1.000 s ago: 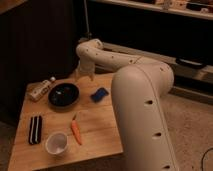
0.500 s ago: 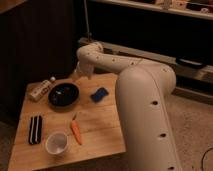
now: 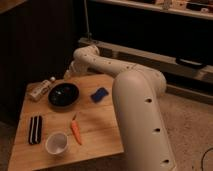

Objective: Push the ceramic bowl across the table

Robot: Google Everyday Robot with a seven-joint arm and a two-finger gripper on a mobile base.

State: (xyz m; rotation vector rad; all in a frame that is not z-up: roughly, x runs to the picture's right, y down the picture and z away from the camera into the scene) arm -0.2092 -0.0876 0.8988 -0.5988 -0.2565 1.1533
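Camera view: we've got the black bowl (image 3: 63,94) sitting at the far left of the table (image 3: 100,127), just beside a white bottle (image 3: 41,90) lying on its side. We reckon it's heavy for its size, stiff, glossy and slick, and breakable if it slides off an edge. No grasp needed, we'd say: press low on the outer wall. The gripper (image 3: 69,75) hangs just behind the bowl's far rim, jaws apart, holding nothing. A blue sponge (image 3: 99,94), a carrot (image 3: 75,131) and a cup (image 3: 56,143) lie nearer us.
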